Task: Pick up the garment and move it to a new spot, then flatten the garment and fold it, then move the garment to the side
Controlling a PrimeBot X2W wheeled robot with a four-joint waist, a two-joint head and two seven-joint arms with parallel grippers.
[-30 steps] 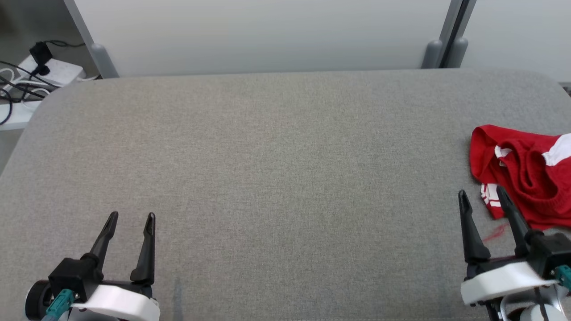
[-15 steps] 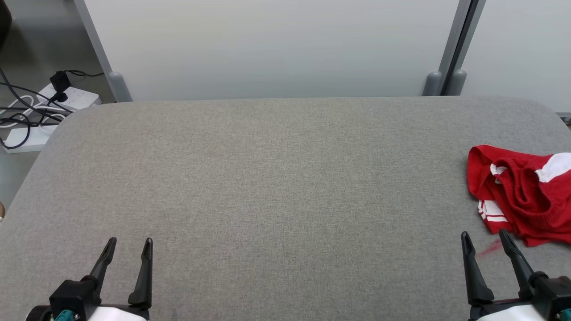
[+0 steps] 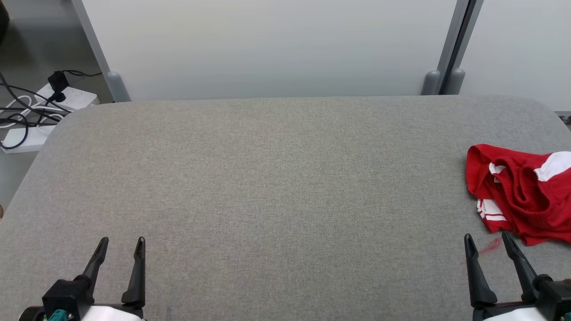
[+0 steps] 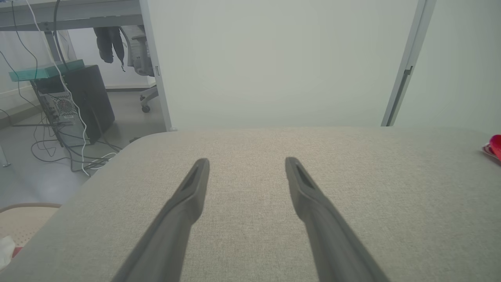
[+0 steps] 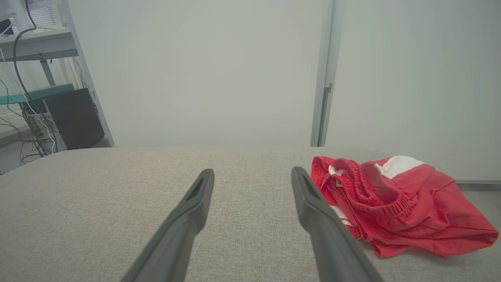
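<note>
While both pairs of jaws stand wide and empty, the garment [image 3: 522, 196] lies bunched at the table's [image 3: 285, 178] right edge.
The left gripper [image 3: 122, 240] stands by the near left corner. The right gripper [image 3: 486, 236] is by the near right corner, tips just short of the red cloth, which is crumpled rather than folded and lies straight on the grey top, in no container. A good pick-up, I judge, pinches the elastic waistband [image 5: 375, 196], clear of the padding.
</note>
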